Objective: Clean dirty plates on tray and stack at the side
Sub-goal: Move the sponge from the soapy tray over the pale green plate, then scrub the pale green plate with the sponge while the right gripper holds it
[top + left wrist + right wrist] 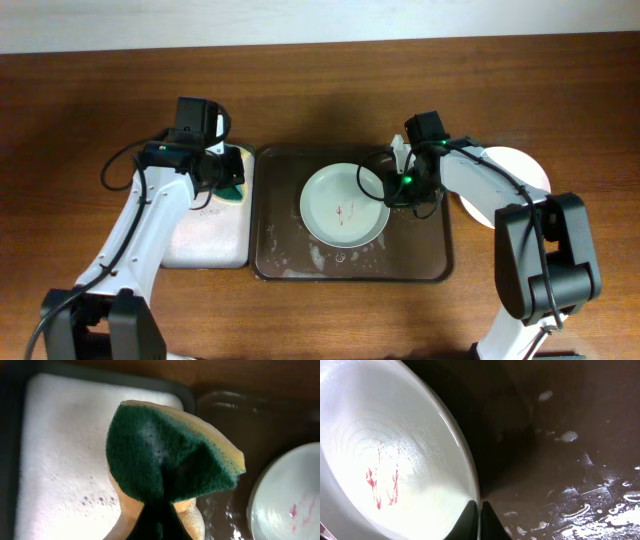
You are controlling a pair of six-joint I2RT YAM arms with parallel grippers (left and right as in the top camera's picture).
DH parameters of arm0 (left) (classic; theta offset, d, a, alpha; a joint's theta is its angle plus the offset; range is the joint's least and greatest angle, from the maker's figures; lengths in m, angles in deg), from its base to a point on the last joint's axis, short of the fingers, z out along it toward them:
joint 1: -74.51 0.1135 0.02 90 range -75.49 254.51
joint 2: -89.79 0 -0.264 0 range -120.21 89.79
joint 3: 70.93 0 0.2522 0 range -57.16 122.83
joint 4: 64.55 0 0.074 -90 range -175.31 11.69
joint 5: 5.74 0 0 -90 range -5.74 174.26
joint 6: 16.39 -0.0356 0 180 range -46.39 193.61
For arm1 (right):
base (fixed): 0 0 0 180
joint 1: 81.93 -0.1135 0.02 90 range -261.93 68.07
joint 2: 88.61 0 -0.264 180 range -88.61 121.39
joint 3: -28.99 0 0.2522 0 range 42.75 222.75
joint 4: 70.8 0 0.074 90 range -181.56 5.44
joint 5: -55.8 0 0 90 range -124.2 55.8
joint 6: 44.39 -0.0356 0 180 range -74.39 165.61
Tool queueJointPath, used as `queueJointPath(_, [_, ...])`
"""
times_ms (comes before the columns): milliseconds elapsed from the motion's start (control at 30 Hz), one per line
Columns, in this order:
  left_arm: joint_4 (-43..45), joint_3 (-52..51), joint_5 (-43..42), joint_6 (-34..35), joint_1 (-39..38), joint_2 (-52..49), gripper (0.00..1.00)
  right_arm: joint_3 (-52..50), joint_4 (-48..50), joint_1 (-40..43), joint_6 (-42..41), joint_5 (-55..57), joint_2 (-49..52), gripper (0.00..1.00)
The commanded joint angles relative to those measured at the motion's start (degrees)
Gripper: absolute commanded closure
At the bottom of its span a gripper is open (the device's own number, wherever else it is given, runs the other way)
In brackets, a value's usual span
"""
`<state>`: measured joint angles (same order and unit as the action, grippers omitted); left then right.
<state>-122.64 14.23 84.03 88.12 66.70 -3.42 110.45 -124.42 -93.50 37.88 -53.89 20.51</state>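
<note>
A white plate with thin red smears lies in the dark brown tray, its right side lifted. My right gripper is shut on the plate's right rim; the right wrist view shows the rim pinched between the fingers. My left gripper is shut on a green and yellow sponge and holds it over the small white-bottomed tray. The plate's edge also shows in the left wrist view. Another white plate lies on the table right of the brown tray.
The small black-rimmed tray holds white foam and stands left of the brown tray. The brown tray floor is wet with foam patches. The table is brown wood.
</note>
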Motion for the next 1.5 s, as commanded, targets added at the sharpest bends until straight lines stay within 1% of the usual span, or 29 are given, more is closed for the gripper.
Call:
queueJointPath(0, [1.3, -0.1, 9.6, 2.2, 0.0, 7.0, 1.0, -0.4, 0.0, -0.5, -0.2, -0.4, 0.3, 0.96])
queueJointPath(100, [1.4, -0.1, 15.5, 2.2, -0.1, 13.4, 1.0, -0.4, 0.5, -0.5, -0.2, -0.2, 0.3, 0.96])
queueJointPath(233, [1.4, -0.1, 19.7, 2.2, -0.1, 16.8, 1.0, -0.4, 0.9, -0.5, -0.2, 0.0, 0.3, 0.96])
queueJointPath(367, [1.5, -0.1, 21.3, 2.2, -0.1, 16.9, 1.0, -0.4, 0.9, -0.5, -0.2, 0.0, 0.3, 0.96])
queueJointPath(600, [1.5, -0.1, 21.2, 2.2, -0.1, 16.8, 1.0, -0.4, 1.2, -0.5, -0.2, 0.0, 0.3, 0.96])
queueJointPath(667, [1.4, -0.1, 18.2, 2.2, -0.1, 16.8, 1.0, -0.4, 1.3, -0.5, -0.2, 0.0, 0.3, 0.96])
queueJointPath(733, [1.4, -0.1, 9.1, 3.1, -0.1, 15.9, 1.0, -0.4, 1.2, -0.5, -0.2, -0.1, 0.3, 0.96])
queueJointPath(800, [1.5, -0.1, -5.8, 4.2, -0.4, 12.1, 1.0, -0.4, 1.2, -0.5, -0.2, -0.8, 0.3, 0.96])
queueJointPath(833, [1.6, -0.1, -11.0, 4.2, -1.5, 9.6, 1.0, -0.4, 1.0, -0.5, -0.2, -1.2, 0.3, 0.96])
queueJointPath(900, [2.9, -0.1, -15.0, 4.2, -4.7, 5.1, 1.0, -0.4, 0.5, -0.5, -0.3, -1.2, 0.3, 0.96])
queueJointPath(1067, [10.1, -0.1, -15.3, 4.4, -15.4, -5.7, 1.0, -0.4, -1.4, -0.5, -3.6, -1.2, 0.3, 0.96])
queueJointPath(1100, [11.8, -0.1, -15.2, 5.6, -17.3, -7.7, 1.0, -0.4, -1.8, -0.5, -3.7, -1.2, 0.3, 0.96])
queueJointPath(1133, [14.1, -0.1, -15.2, 8.5, -19.3, -10.3, 1.0, -0.4, -2.2, -0.6, -3.7, -1.1, 0.3, 0.96])
queueJointPath(1233, [19.3, -0.1, -15.3, 12.9, -23.3, -14.5, 1.0, -0.4, -2.4, -1.5, -3.7, -1.1, 0.3, 0.96])
queueJointPath(1333, [23.8, -0.1, -15.0, 12.9, -26.3, -16.9, 1.0, -0.4, -2.4, -2.7, -3.7, -1.0, 0.3, 0.96])
queueJointPath(1367, [24.9, -0.1, -15.0, 13.1, -27.0, -17.6, 1.0, -0.4, -2.4, -3.1, -3.7, -0.7, 0.3, 0.96])
queueJointPath(1467, [25.6, -0.1, -15.0, 17.4, -28.0, -19.9, 1.0, -0.4, -2.4, -3.5, -3.7, 0.0, 0.3, 0.96])
